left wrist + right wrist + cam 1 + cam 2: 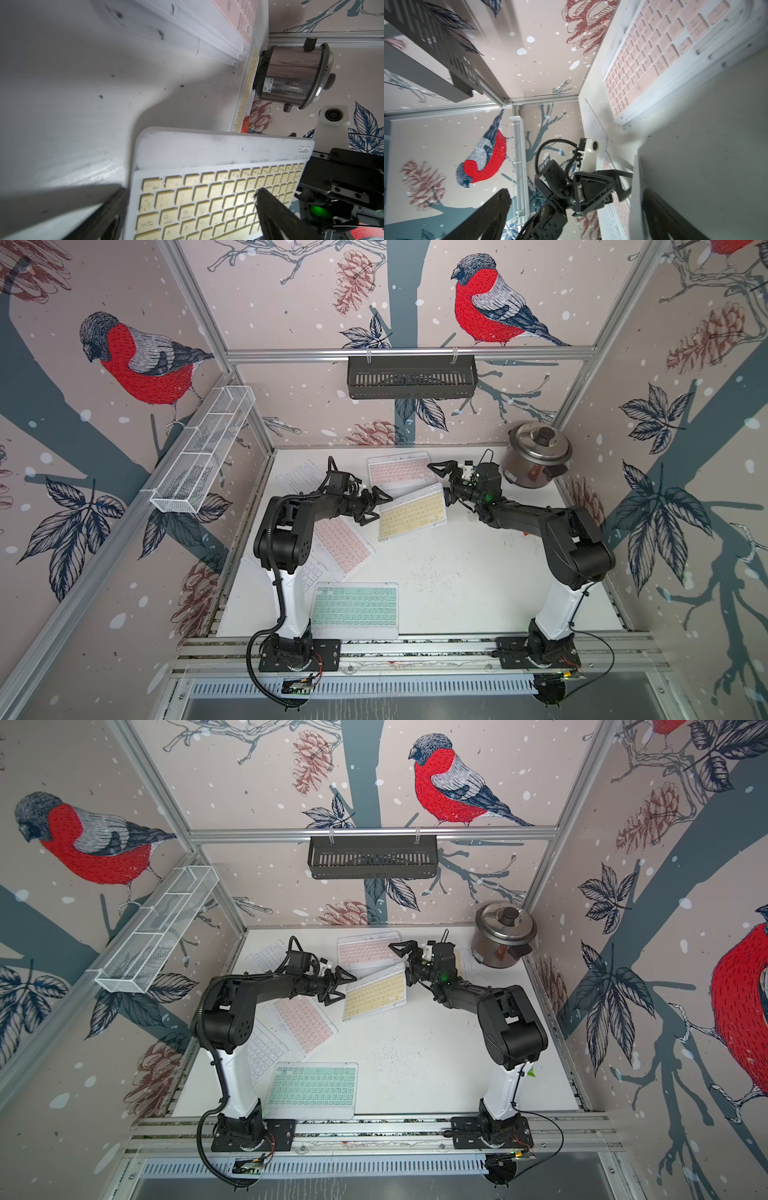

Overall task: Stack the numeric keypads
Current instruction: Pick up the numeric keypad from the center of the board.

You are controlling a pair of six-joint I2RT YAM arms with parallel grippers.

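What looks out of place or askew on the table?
The yellow keypad sits crooked and tilted, its right end seemingly propped on the right gripper's finger rather than squarely on the pink stack. Dark specks dot the table.

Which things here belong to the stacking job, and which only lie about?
Job: yellow keypad, second yellow keypad, mint keypad, back pink keypad, nearer pink keypad, back white keypad, nearer white keypad.
Lying about: cooker, black basket, wire basket.
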